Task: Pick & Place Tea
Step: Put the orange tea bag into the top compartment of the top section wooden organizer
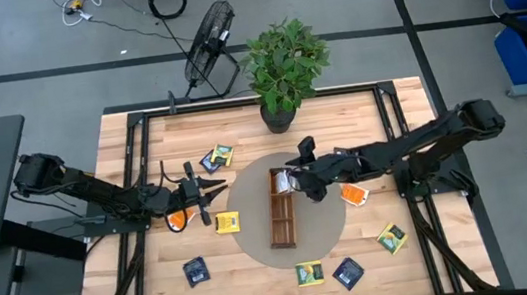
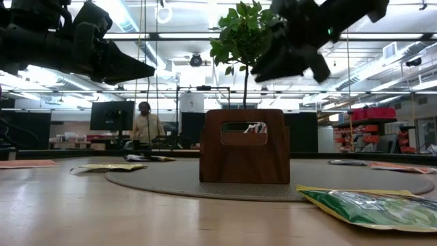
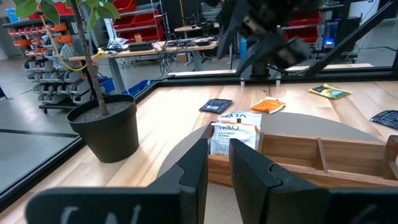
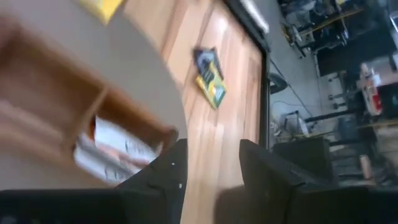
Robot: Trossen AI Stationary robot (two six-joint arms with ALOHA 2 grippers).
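The tea is small flat sachets scattered on the wooden table. Two white-and-orange sachets stand on edge in the far end compartment of the long wooden tray (image 1: 282,221). My right gripper (image 1: 294,177) hovers just above that end, open, with nothing between its fingers (image 4: 210,168). My left gripper (image 1: 216,184) waits level, left of the tray and above the table, its fingers a narrow gap apart and empty (image 3: 217,165). An orange sachet (image 1: 180,219) lies below it, and another orange one (image 1: 354,195) lies right of the tray.
The tray lies on a round grey mat (image 1: 329,225). A potted plant (image 1: 284,69) stands at the far edge. More sachets lie flat: yellow (image 1: 227,221), navy (image 1: 196,271), green-yellow (image 1: 309,274), navy (image 1: 348,273), green-yellow (image 1: 392,239), and a pair (image 1: 216,157).
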